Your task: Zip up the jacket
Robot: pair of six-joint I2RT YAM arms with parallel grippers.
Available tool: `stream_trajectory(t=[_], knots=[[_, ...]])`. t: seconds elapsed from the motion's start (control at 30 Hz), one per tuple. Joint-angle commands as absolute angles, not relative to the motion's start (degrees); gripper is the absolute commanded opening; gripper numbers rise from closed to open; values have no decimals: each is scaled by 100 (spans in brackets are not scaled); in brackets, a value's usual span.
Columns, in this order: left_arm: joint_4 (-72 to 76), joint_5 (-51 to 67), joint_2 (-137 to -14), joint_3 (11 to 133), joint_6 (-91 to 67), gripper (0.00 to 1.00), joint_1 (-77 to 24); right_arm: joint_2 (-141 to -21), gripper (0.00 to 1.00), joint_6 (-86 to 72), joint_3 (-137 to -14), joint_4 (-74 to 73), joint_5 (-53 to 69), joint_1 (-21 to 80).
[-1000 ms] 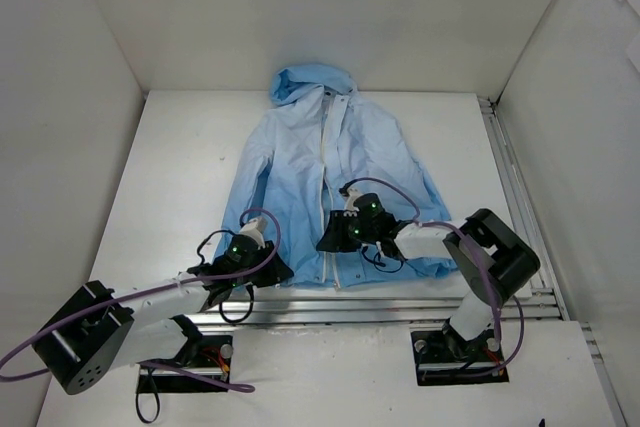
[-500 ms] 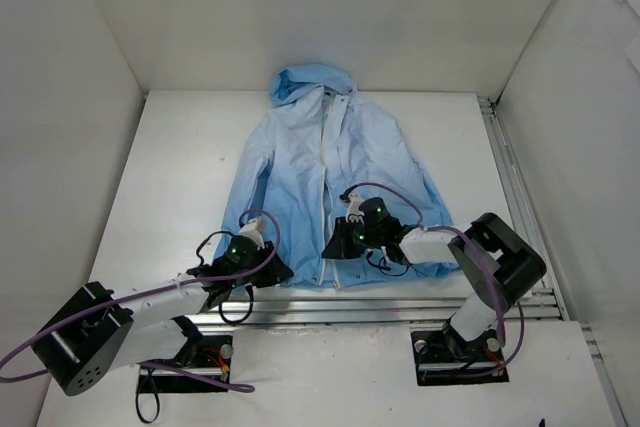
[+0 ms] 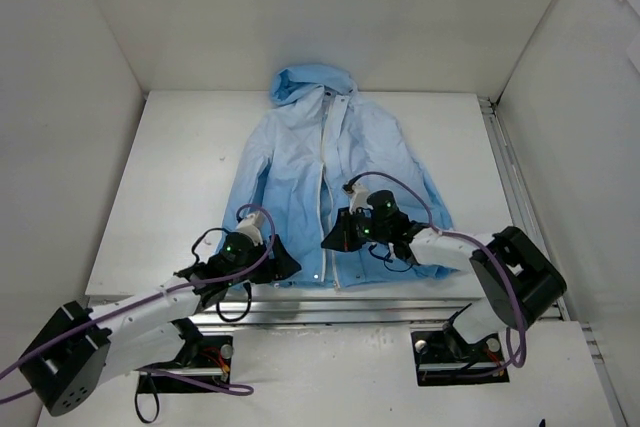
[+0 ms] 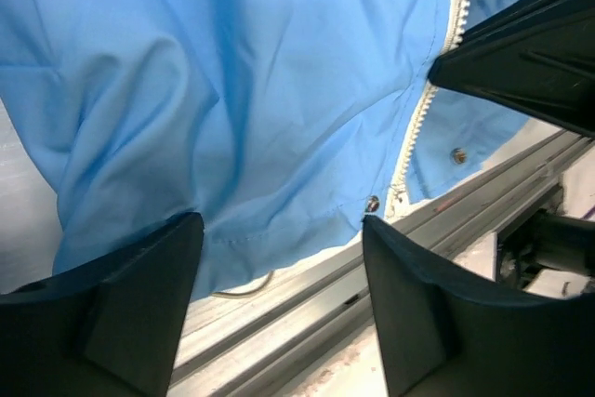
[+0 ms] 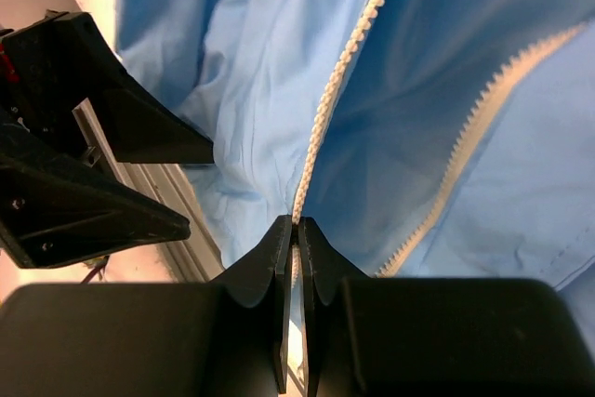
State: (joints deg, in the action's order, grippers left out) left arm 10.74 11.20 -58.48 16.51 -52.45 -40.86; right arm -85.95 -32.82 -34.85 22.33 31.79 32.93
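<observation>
The light-blue hooded jacket (image 3: 300,162) lies flat on the white table, hood at the far end, front open along its white zipper strip (image 3: 325,197). My right gripper (image 3: 330,240) is low on the front opening. In the right wrist view it (image 5: 296,226) is shut on the white zipper strip (image 5: 339,81) of one front edge. My left gripper (image 3: 283,259) is at the bottom hem just left of the opening. In the left wrist view it (image 4: 279,230) is open and empty over the blue hem (image 4: 232,137), with the zipper (image 4: 423,127) and two small snaps to its right.
An aluminium rail (image 3: 400,299) runs along the table's near edge just below the hem, and another (image 3: 505,167) along the right side. White walls enclose the table on three sides. Purple cables loop off both wrists.
My left gripper has risen a little over the hem. My right gripper has closed at the lower zipper while its arm has stretched out to the right.
</observation>
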Motion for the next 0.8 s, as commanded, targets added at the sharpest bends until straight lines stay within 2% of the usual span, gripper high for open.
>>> stream_trajectory(t=[0.0, 0.23, 0.57, 0.77], knots=[[747, 949, -5441, 2100, -5036, 67, -4026, -8209, 0, -3024, -3867, 2488, 3243, 3199], [975, 1476, -5826, 2504, -4641, 72, -4025, -8235, 0, -2839, -4095, 2408, 3541, 3147], [1801, 2337, -6889, 2698, -4500, 72, -4025, -8271, 0, -3059, -4078, 2680, 3850, 3103], [2425, 2505, -7110, 2663, -4588, 72, -4025, -8270, 0, -3173, -4087, 2698, 3920, 3094]])
